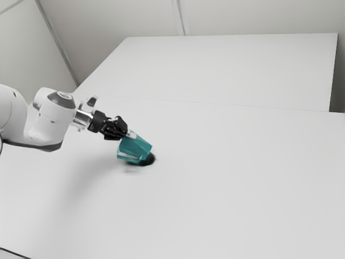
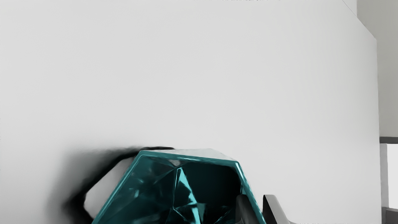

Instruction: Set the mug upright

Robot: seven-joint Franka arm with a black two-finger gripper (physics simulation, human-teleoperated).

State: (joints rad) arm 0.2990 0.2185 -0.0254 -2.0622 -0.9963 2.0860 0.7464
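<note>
The gripper (image 2: 255, 196) is clamped on one wall of the mug (image 1: 133, 148), a finger either side; the mug leans, well in from the table's (image 1: 242, 189) edges. Likely light, stiff, slick, perhaps brittle: the rim wall suits a gentle pinch.

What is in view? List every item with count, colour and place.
mug: one, teal, tilted, at the gripper
dark patch: one, black, by the mug's lower end; shadow or handle, unclear
table: one, white, under the mug
panel: one, white, beyond the table
wall: count unclear, pale grey, in the background
frame: one, grey, beyond the table
arm: one, white, at the exterior view's left
gripper: one, black, shut on the mug's side wall
</note>
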